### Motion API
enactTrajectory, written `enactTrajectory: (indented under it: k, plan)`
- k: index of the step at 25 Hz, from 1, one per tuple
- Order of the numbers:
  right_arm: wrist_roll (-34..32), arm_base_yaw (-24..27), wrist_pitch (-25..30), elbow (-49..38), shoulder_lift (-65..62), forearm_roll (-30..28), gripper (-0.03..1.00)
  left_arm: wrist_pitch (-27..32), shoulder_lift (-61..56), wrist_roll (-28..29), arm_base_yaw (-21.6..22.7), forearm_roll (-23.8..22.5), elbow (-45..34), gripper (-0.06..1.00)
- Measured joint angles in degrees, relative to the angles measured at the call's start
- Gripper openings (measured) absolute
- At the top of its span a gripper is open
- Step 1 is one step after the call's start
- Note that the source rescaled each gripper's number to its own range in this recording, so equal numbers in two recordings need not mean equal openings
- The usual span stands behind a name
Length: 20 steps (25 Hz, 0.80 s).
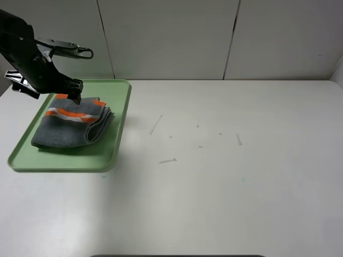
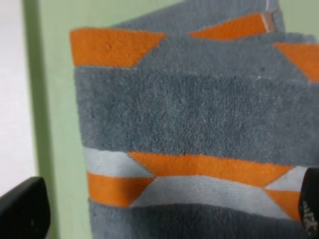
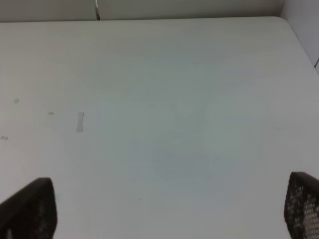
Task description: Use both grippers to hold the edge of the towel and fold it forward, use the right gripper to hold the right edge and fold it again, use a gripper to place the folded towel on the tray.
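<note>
The folded grey towel [image 1: 69, 128] with orange and white bands lies on the light green tray [image 1: 115, 144] at the left of the table. My left gripper [image 1: 75, 92] hangs over the towel's far end, open and holding nothing. In the left wrist view the towel [image 2: 189, 109] fills the picture, with the tray [image 2: 55, 99] beside it; the gripper [image 2: 164, 214] has its fingertips [image 2: 22, 209] spread wide. My right gripper [image 3: 164, 209] is open and empty over bare white table; it is out of the exterior high view.
Small tape scraps and scuffs [image 1: 155, 124] mark the white table's middle; several scraps show in the right wrist view. A panelled wall [image 1: 171, 37] runs along the back edge. The table's right edge [image 3: 299, 45] shows in the right wrist view.
</note>
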State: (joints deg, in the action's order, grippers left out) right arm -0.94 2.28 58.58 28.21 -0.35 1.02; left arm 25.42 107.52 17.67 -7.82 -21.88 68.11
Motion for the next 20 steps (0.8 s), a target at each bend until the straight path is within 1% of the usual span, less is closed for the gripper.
enactTrajectory:
  k: [8, 12, 17, 20]
  plan:
    - [0.0, 0.0, 0.0, 0.0, 0.0, 0.0, 1.0, 6.22, -7.31, 0.0, -3.28, 0.0, 0.0, 1.0]
    - [0.0, 0.0, 0.0, 0.0, 0.0, 0.0, 1.0, 10.8, -10.96, 0.0, -5.64, 0.14, 0.0, 1.0]
    - [0.0, 0.0, 0.0, 0.0, 0.0, 0.0, 1.0, 16.13, -15.7, 0.0, -8.06, 2.39, 0.0, 1.0]
    - [0.0, 0.0, 0.0, 0.0, 0.0, 0.0, 1.0, 20.46, -18.55, 0.0, -9.89, 2.58, 0.0, 1.0]
